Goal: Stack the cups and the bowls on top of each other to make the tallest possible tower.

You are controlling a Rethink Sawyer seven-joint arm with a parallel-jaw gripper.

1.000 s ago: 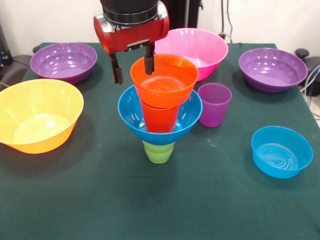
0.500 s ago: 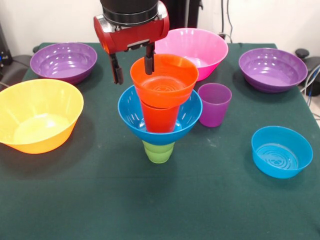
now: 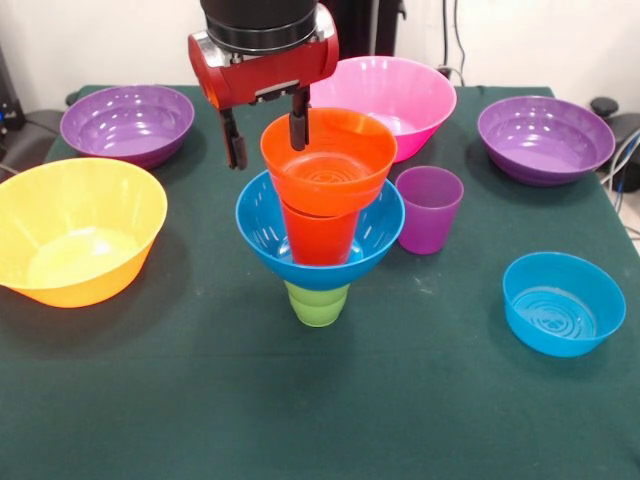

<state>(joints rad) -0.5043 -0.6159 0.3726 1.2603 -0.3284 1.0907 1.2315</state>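
tower (image 3: 320, 225) at table centre: green cup (image 3: 318, 303) under medium blue bowl (image 3: 320, 232) holding orange cup (image 3: 318, 235), small orange bowl (image 3: 329, 160) on top, gripper (image 3: 266, 138) at its 10 o'clock rim, fingers apart, purple cup (image 3: 429, 208) empty at 3 o'clock

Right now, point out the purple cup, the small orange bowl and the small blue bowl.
purple cup (image 3: 428, 212), front view, on its outer wall.
small orange bowl (image 3: 330, 190), front view, on its outer wall.
small blue bowl (image 3: 563, 336), front view, on its front outer wall.
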